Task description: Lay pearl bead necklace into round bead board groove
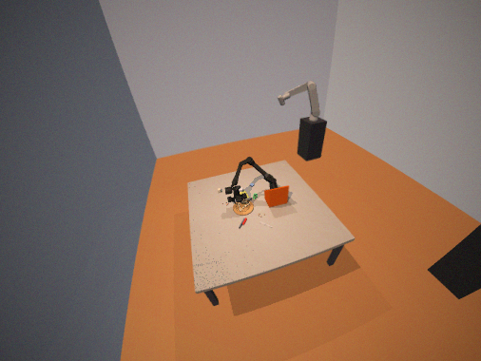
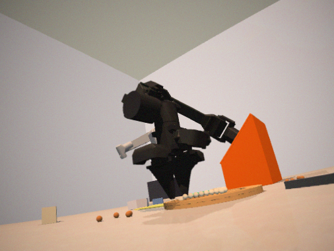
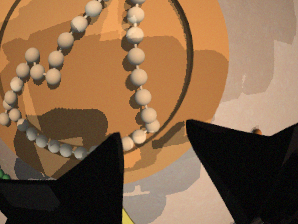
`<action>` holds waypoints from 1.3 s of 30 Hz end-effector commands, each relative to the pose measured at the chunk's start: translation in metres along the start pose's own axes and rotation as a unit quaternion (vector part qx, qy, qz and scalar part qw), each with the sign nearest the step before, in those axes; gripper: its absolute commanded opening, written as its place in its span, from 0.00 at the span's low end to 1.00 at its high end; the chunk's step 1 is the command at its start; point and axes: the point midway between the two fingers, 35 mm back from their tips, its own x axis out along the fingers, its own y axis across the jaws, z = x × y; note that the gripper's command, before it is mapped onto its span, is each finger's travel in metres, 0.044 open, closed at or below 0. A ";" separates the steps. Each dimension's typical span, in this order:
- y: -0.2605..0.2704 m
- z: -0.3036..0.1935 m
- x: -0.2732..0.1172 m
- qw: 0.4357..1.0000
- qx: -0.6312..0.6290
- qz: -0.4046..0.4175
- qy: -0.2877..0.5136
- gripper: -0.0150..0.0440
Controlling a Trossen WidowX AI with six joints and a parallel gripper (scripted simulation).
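Note:
The round wooden bead board (image 1: 243, 212) (image 2: 211, 200) (image 3: 215, 60) lies flat on the table. The pearl bead necklace (image 2: 211, 192) (image 3: 136, 56) lies on it. In the wrist view its lower beads curve along the groove's near side, passing partly behind the left finger. One strand runs nearly straight up the board, inside the groove's right arc, which shows bare. The left strand slants inward, with a kink beside it. My gripper (image 2: 178, 195) (image 3: 154, 132) is open, low over the board's near edge, its fingertips on either side of the necklace's lower right bend. It holds nothing.
An orange block (image 1: 277, 196) (image 2: 249, 158) stands beside the board. Small orange balls (image 2: 116, 215), a beige block (image 2: 49, 215), a yellow item (image 2: 150, 207) and green beads (image 3: 3, 175) lie around. A red and dark tool (image 1: 243, 222) and a dark tray (image 2: 308, 181) are also there.

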 end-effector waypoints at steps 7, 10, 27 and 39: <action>0.001 0.000 -0.003 1.000 -0.003 0.001 -0.001 1.00; 0.001 0.000 -0.005 1.000 -0.003 0.001 -0.001 1.00; 0.001 0.000 -0.005 1.000 -0.003 0.001 -0.001 1.00; 0.001 0.005 -0.016 0.878 0.479 0.001 -0.001 0.47</action>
